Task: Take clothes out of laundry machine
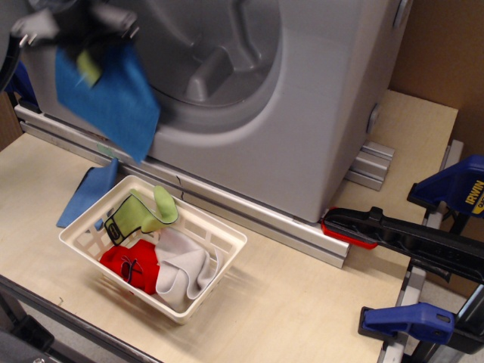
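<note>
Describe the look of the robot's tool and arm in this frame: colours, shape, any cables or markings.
Only a motion-blurred part shows at the top left. The tool reads as dark, black to charcoal, with a pale grey or silvery piece at its left end. The shape is smeared; no cables or markings can be made out.

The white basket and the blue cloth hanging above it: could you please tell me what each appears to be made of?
The white basket looks like moulded plastic, slightly glossy, judging by its uniform slotted walls and rounded rim. The blue cloth looks like soft matte fabric, perhaps microfibre: it hangs limp and folds freely, though motion blur hides its weave.
</note>
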Robot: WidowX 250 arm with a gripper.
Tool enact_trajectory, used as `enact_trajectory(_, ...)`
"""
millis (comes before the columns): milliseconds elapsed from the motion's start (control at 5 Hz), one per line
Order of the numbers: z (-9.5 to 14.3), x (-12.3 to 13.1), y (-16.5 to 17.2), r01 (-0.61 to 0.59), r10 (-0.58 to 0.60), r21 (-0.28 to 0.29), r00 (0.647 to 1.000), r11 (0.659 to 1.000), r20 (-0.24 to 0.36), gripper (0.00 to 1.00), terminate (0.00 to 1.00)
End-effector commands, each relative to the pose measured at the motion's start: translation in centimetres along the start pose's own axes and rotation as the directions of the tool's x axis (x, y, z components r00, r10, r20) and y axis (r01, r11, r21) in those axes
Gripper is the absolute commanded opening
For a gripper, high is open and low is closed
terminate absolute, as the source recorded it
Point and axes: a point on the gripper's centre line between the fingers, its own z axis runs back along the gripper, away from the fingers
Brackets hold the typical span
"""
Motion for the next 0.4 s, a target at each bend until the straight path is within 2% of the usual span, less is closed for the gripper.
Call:
enact_trajectory(0,7.7,-2.9,-2.1,0.017,-0.012,0.028,0.99,0.999,-0.143,0.0,0.0)
enact_trajectory(200,9.2,-5.4,-2.1,0.013,-0.008,0.019,0.976,1.0,-0.22,0.0,0.0)
